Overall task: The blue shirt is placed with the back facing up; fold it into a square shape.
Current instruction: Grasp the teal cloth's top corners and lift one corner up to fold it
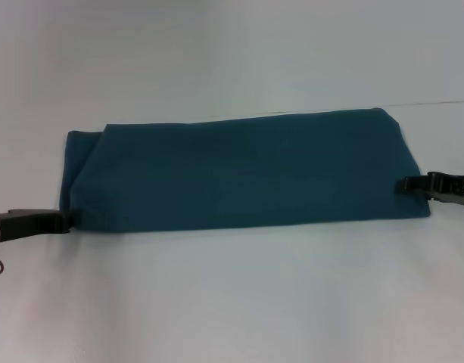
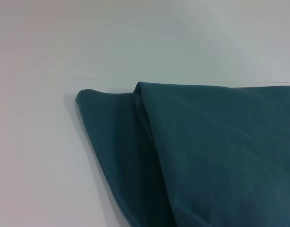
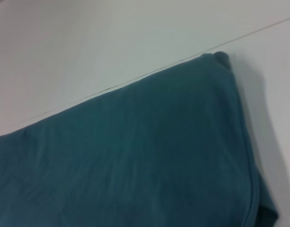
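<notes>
The left gripper [image 1: 65, 221] sits low at the near left corner of the shirt [image 1: 247, 170], its dark tip touching the cloth edge; its fingers are pinching the fabric. I think it is placed there because this corner is the point from which the left end can be lifted. The shirt lies flat on the white table [image 1: 232, 302] as a long band running from left to right, in the middle of the table, so the lengthwise folding looks already done. At its left end an under layer sticks out past the upper layer, and the left wrist view shows this as two stepped edges. The back is plain; no lettering shows. At the right end the edge is neat and rounded in the right wrist view. The right gripper [image 1: 404, 184] touches the right edge a little above the near corner; its state I cannot tell. Probably both arms stand at the two ends so that one end can be carried over the other to make a square.
</notes>
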